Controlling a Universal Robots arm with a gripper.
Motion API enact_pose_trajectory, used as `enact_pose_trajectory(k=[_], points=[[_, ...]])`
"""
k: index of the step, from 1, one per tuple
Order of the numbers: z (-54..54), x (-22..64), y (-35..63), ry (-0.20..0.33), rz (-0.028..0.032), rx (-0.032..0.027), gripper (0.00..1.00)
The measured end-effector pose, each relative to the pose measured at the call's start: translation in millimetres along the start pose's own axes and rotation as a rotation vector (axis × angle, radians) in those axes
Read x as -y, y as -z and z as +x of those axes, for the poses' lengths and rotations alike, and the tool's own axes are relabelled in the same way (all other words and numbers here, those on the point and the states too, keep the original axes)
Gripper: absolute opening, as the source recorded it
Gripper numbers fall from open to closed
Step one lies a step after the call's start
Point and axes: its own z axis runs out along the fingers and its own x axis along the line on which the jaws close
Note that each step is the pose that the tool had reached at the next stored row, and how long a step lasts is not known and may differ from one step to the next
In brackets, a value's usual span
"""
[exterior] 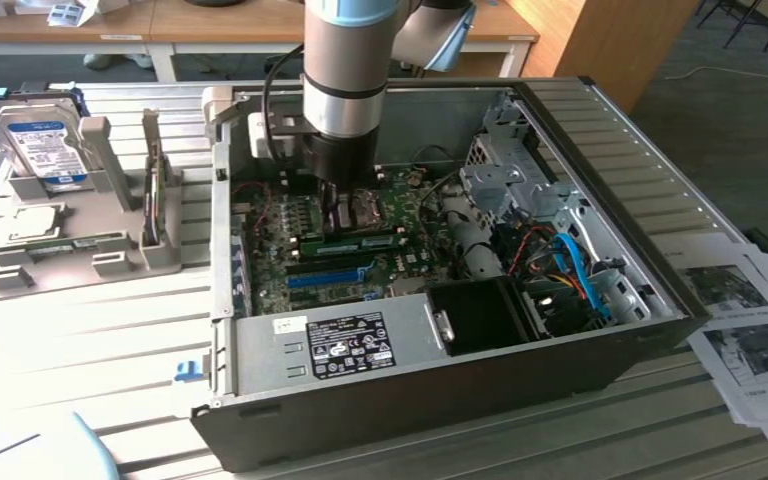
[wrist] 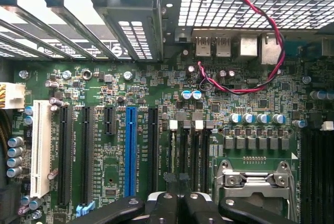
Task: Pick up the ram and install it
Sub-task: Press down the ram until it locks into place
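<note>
Ram stood on edge in a slot on the motherboard, at about 6 o'clock from the gripper. Jaws were shut, empty, down inside the case. Pick-up looked done, install under way or done.

Wooden desks behind, grey carpet beside slatted table.

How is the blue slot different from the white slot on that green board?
The blue slot is blue; the white slot is white. The white slot looks longer and wider than the blue slot. The blue slot sits between black slots, while the white slot is at the end of the row, by small silver cans. Both are long, narrow, empty, and run the same way on the green board.
</note>
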Motion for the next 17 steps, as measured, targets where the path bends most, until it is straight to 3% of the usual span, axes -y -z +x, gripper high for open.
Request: enact_pose_trajectory(k=[17], points=[[0.6,0.1,-1.9,0.000,-0.0002,-0.0003,0.09]])
